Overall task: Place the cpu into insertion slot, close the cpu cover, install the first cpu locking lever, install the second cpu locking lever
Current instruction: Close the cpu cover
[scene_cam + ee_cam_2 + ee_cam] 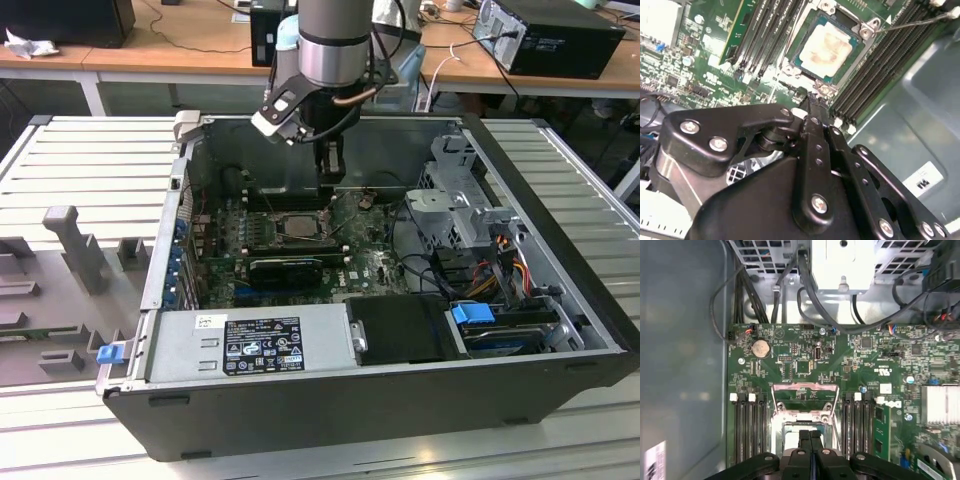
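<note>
The gripper (810, 435) hung inside the open computer case (400, 405), its two black fingers pressed flat together. In both wrist views the tips were just above the insertion slot (866, 32), over its edge rather than its middle. The cpu (826, 46) lay flat in that slot, pale metal top up (smeared with a tan stain), its green border showing round it. The cpu cover (805, 388) appeared swung up off the slot, on the side nearer the drive cage (455, 200), so the chip was uncovered. A thin wire lever (920, 21) ran out from one corner of the slot, over the long dark memory slots (890, 62). In the exterior view the chip sat on the far part of the green motherboard (370, 265), with the power supply (250, 345) at the near side and the drive cage on the exterior view's right.
</note>
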Controlling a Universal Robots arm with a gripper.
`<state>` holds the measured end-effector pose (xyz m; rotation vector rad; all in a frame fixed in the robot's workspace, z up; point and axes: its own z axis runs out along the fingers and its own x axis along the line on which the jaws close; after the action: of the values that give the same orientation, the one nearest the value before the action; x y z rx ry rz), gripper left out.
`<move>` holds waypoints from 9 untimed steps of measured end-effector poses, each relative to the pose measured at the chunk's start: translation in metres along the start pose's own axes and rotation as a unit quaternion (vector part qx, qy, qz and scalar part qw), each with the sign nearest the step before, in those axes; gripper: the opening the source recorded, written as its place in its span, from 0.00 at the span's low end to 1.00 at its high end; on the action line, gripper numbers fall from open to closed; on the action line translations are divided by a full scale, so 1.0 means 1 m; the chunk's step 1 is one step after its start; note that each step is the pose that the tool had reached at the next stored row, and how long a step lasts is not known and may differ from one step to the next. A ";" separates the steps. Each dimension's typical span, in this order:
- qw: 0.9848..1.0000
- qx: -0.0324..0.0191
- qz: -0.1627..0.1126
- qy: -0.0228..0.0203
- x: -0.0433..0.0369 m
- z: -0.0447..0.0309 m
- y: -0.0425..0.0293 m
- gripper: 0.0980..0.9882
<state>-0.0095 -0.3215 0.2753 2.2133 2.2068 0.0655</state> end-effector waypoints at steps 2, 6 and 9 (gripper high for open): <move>1.000 0.001 0.000 0.000 0.0001 -0.0009 0.0015 0.01; 1.000 0.013 0.000 0.008 0.0001 0.0000 0.0216 0.01; 1.000 0.013 -0.004 0.014 0.0001 0.0002 0.0271 0.01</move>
<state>0.0176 -0.3216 0.2761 2.2311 2.2429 0.0671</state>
